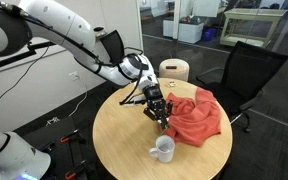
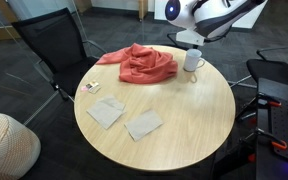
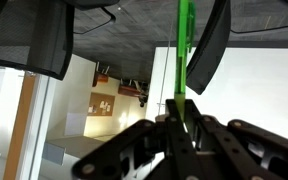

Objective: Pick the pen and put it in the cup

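Green pen (image 3: 184, 60) in claw (image 3: 181, 120), cup (image 1: 163, 149) near table (image 1: 124, 140) edge.

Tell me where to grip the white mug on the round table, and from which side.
Best to grip the mug by its rim wall, coming straight down from above, one finger inside and one outside, away from the side handle. It stands upright with its mouth open upward. The gripper is shut on the pen, so that must be released first.
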{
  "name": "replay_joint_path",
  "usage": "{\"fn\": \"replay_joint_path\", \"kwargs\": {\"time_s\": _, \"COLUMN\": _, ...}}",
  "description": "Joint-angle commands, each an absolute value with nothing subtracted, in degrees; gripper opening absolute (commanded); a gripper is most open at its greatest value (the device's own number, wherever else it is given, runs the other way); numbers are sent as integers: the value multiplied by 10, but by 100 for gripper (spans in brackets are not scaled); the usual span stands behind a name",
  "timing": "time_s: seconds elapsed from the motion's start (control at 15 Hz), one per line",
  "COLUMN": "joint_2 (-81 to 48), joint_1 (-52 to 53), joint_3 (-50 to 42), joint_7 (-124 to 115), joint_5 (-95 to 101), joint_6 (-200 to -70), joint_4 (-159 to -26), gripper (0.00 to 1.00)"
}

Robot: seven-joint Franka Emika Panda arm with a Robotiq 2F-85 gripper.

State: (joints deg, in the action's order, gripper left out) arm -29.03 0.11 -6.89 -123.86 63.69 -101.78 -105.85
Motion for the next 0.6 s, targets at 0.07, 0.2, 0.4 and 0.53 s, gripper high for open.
{"fn": "replay_joint_path", "kwargs": {"time_s": 0.07, "joint_2": -331, "joint_1": -12, "joint_3": -62, "joint_7": -1220, "joint_5": 650, "joint_6": -1032, "joint_4": -1014, "gripper": 3}}
{"fn": "replay_joint_path", "kwargs": {"time_s": 0.2, "joint_2": -346, "joint_1": -14, "joint_3": -62, "joint_7": -1216, "joint_5": 648, "joint_6": -1035, "joint_4": -1001, "gripper": 3}}
{"fn": "replay_joint_path", "kwargs": {"time_s": 0.4, "joint_2": -367, "joint_1": -15, "joint_3": -63, "joint_7": -1204, "joint_5": 644, "joint_6": -1036, "joint_4": -983, "gripper": 3}}
{"fn": "replay_joint_path", "kwargs": {"time_s": 0.53, "joint_2": -379, "joint_1": -16, "joint_3": -63, "joint_7": -1198, "joint_5": 642, "joint_6": -1037, "joint_4": -974, "gripper": 3}}
